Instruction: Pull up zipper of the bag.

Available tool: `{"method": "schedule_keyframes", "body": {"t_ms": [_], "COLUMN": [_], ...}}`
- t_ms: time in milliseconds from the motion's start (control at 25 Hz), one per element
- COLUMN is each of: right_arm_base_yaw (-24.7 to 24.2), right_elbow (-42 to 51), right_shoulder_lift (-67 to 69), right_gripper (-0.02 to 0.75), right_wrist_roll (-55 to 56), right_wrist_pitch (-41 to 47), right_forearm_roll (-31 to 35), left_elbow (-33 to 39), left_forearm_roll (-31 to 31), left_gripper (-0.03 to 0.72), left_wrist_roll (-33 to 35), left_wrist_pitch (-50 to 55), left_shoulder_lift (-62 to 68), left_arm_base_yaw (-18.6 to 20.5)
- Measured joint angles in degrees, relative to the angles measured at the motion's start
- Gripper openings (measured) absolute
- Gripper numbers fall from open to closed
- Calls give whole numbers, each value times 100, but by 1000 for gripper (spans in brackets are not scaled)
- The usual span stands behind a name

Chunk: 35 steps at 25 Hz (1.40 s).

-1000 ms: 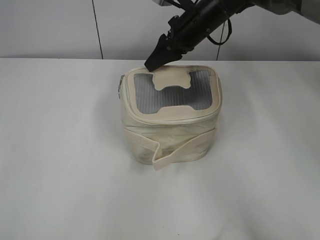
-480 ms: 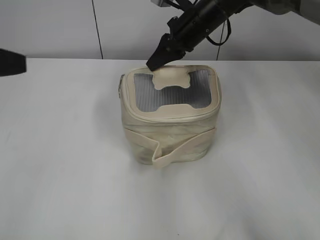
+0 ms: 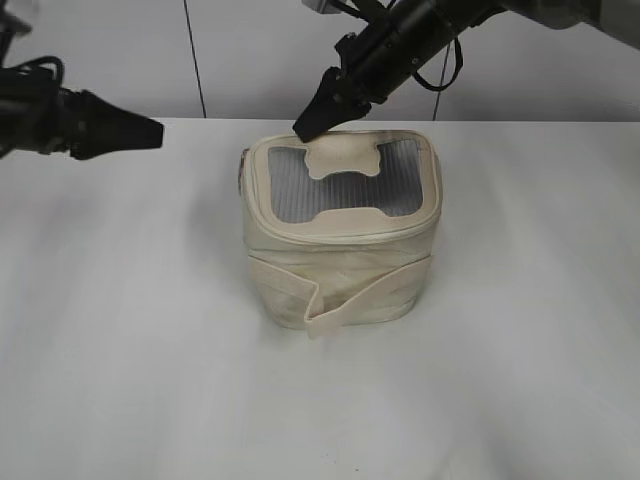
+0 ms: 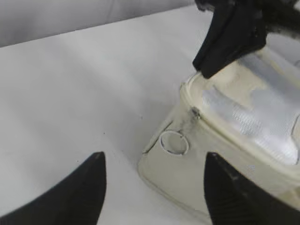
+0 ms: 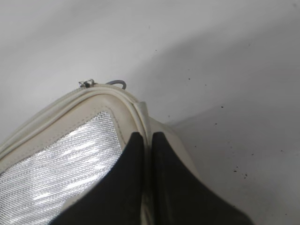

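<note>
The cream bag stands mid-table, its grey mesh lid window up and its flat strap band across the front. My right gripper is at the lid's back left corner; in the right wrist view the fingers are pinched shut on the lid rim. The zipper track runs round the rim. One silver slider shows just beyond the right fingers. Its ring pull hangs on the bag's left side. My left gripper is open, left of the bag; the ring pull lies ahead between its fingers.
The white table spreads around the bag. A pale wall with a dark vertical seam stands behind. The right arm reaches in from the upper right.
My left arm has come in from the left edge and moved right toward the bag. My right gripper has stayed at the lid's back corner.
</note>
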Motion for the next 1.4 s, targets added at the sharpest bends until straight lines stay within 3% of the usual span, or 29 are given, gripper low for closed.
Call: {"method": "schedule_keyframes", "body": {"t_ms": [120,400,560,760,1120,1400], "right_arm_base_yaw": [0,0,0,0,-24,-24], "right_elbow": [0,0,0,0,0,0], "right_shoulder_lift": [0,0,0,0,0,0], "right_gripper": [25,24,24,23,23,23], "right_wrist_roll": [12,45,53,65,91,102], "right_wrist_pitch": [0,0,0,0,-88,-78], "right_forearm_roll": [0,0,0,-29,-109,-76], "left_elbow": [-307,-427,-433,-547,-654,-661], "left_forearm_roll": [85,126,100,0,-313,-718], "left_gripper": [505,508,508,499,309,281], "left_wrist_roll": [1121,2392,2513,2566,2631,2644], "left_wrist_pitch": [-40,-1292,-1702,-1749,-2203,-2482], "left_shoulder_lift": [556,852,878,999,1083,1153], "left_arm_base_yaw": [-242,-1214,-1581,-1640,-1694,-1694]}}
